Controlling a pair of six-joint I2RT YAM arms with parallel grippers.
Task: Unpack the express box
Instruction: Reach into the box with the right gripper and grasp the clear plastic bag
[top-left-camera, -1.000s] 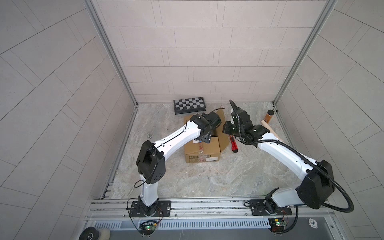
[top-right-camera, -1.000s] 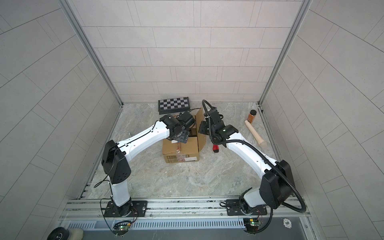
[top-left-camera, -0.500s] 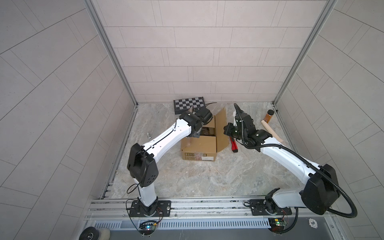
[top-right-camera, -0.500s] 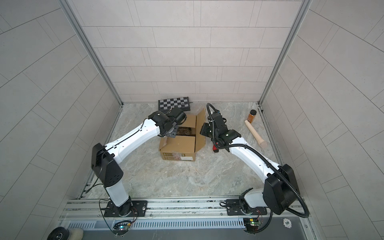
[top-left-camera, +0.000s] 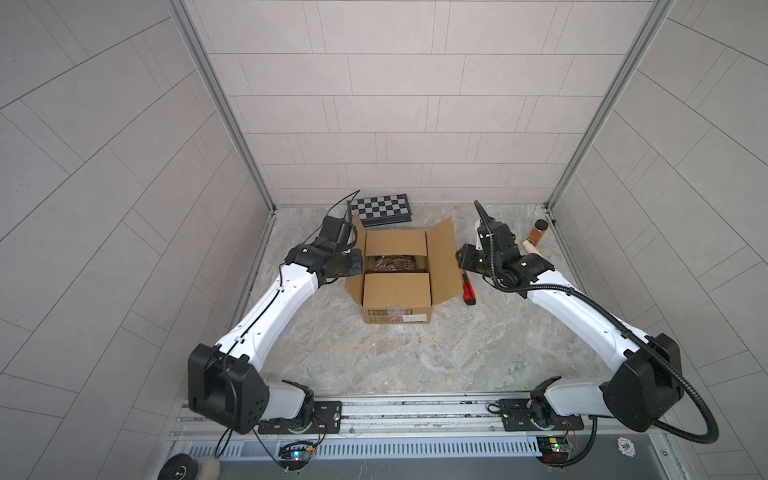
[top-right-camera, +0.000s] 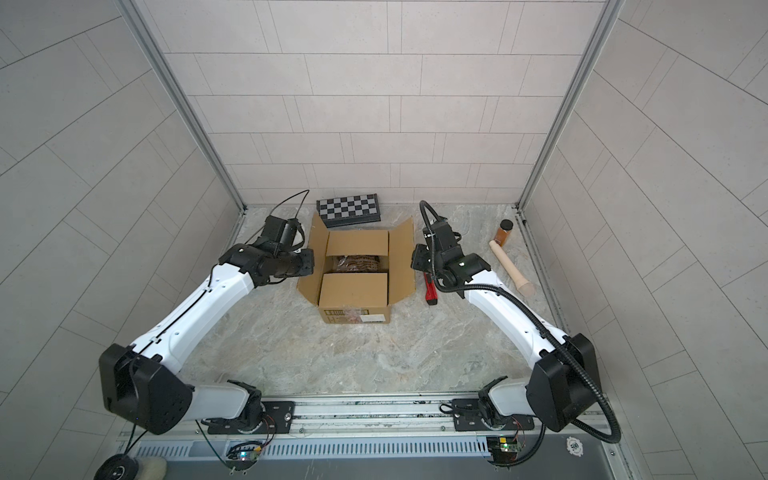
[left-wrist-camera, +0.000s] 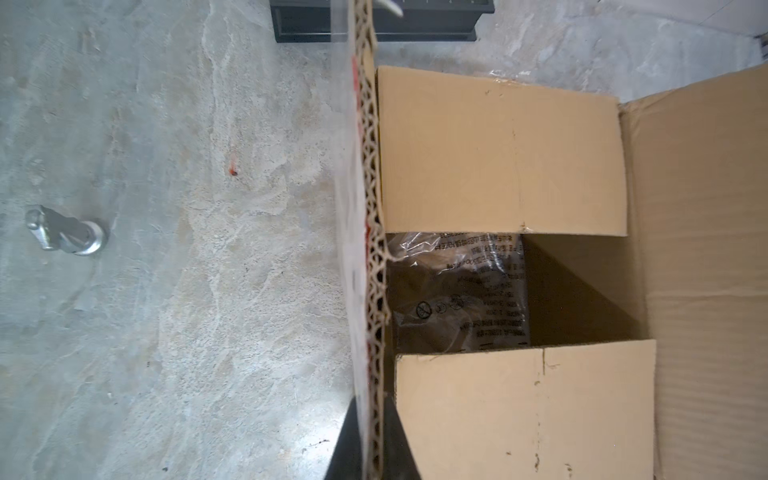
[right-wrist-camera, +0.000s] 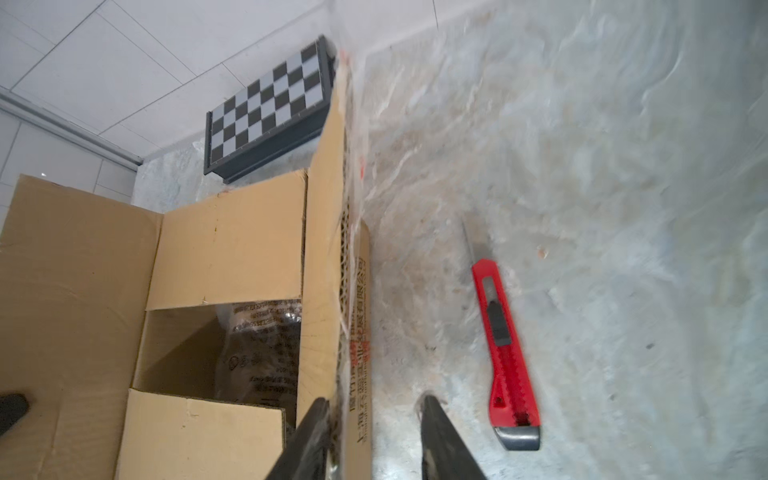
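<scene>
The express box (top-left-camera: 397, 296) (top-right-camera: 353, 291) stands mid-floor, a brown carton with both side flaps raised and the two end flaps half down. A clear plastic bag (left-wrist-camera: 457, 286) (right-wrist-camera: 262, 345) with printed text lies inside. My left gripper (top-left-camera: 359, 266) (top-right-camera: 311, 264) (left-wrist-camera: 370, 401) is shut on the corrugated edge of the left side flap. My right gripper (top-left-camera: 459, 259) (top-right-camera: 414, 259) (right-wrist-camera: 376, 399) is open astride the right side flap's edge; one finger (right-wrist-camera: 311, 432) touches the cardboard, the other stands clear over the floor.
A red utility knife (top-left-camera: 468, 293) (right-wrist-camera: 505, 349) lies just right of the box. A checkered board case (top-left-camera: 381, 208) sits against the back wall. A wooden pin (top-right-camera: 509, 268) and spice jar (top-right-camera: 503, 232) lie far right. A small metal part (left-wrist-camera: 62, 235) lies left.
My left gripper has closed on the left flap and swung it outward to the left. My right gripper has gone from shut to open at the right flap.
</scene>
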